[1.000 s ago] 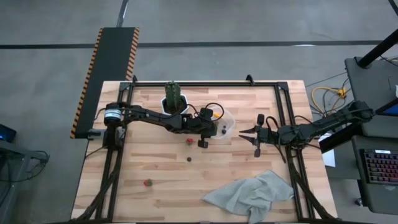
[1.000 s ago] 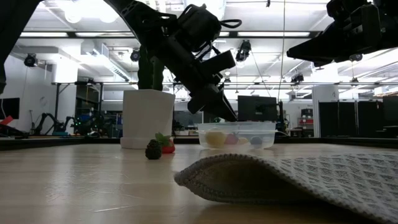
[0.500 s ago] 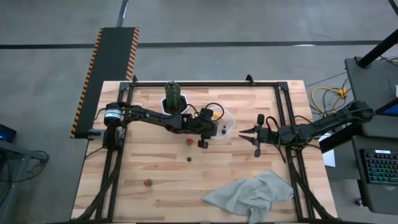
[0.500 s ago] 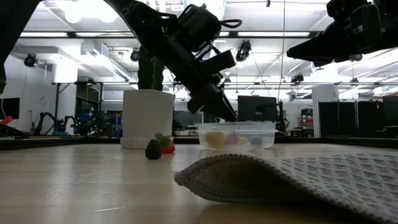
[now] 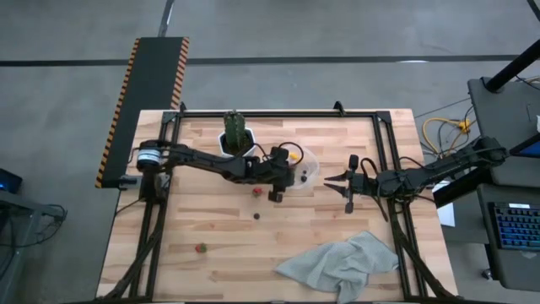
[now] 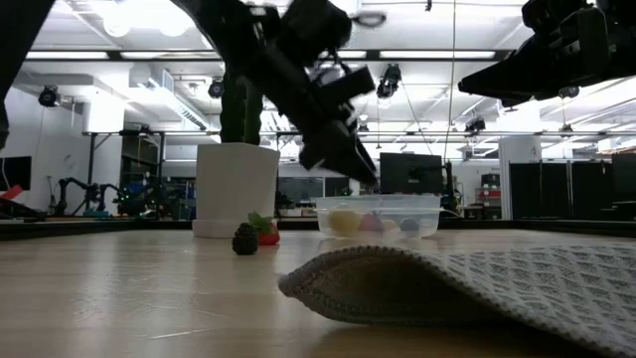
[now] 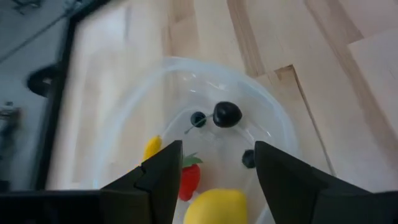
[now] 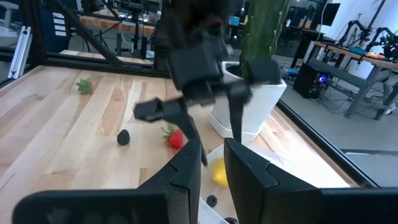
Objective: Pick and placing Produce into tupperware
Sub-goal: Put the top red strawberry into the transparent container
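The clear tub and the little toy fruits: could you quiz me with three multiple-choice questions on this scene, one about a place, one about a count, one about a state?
1. Where is the left gripper?
A. over the tupperware
B. over the grey cloth
C. beside the table's front edge

2. How many pieces of produce lie loose on the table, outside the tupperware?
A. none
B. three
C. six

3. How do the left gripper's fingers stand?
A. shut on a strawberry
B. shut on nothing
C. apart, with nothing between them

Answers:
1. A, its wrist view looks straight down into the tupperware.
2. B, a red strawberry, a dark berry and another strawberry lie on the wood.
3. C, the wrist view shows a clear gap between the fingers.
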Motion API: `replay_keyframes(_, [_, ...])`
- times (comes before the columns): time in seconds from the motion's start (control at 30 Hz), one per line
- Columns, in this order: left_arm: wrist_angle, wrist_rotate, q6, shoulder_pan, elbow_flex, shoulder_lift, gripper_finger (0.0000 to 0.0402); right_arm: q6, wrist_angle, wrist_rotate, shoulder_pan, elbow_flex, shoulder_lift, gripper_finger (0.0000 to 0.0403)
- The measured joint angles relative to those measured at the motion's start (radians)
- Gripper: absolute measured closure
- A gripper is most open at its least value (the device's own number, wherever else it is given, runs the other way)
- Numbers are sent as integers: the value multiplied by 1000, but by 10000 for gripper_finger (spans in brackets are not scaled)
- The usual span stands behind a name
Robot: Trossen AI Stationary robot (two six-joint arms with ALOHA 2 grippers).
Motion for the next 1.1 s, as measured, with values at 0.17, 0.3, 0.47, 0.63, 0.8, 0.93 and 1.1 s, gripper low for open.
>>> replay_keyframes(0.17, [-92, -108, -23, -64, 0, -80, 217, 0, -1, 0, 0, 0, 0, 339])
replay_keyframes(0.3, [-211, -140, -126, -115, 0, -143, 217, 0, 0, 0, 0, 0, 0, 339])
replay_keyframes(0.47, [-419, -158, -333, -166, -7, -178, 217, 0, 0, 0, 0, 0, 0, 339])
replay_keyframes(0.63, [-598, -180, -528, -205, -11, -164, 217, 11, 0, -1, 0, 0, 0, 339])
replay_keyframes(0.8, [-691, -198, -683, -222, -14, -147, 217, 15, 0, -1, 0, 0, 0, 339])
replay_keyframes(0.93, [-713, -198, -781, -230, -14, -146, 217, 15, -4, -1, 0, 0, 0, 339])
replay_keyframes(1.1, [-722, -169, -878, -233, -20, -145, 217, 15, -8, -1, 0, 0, 0, 339])
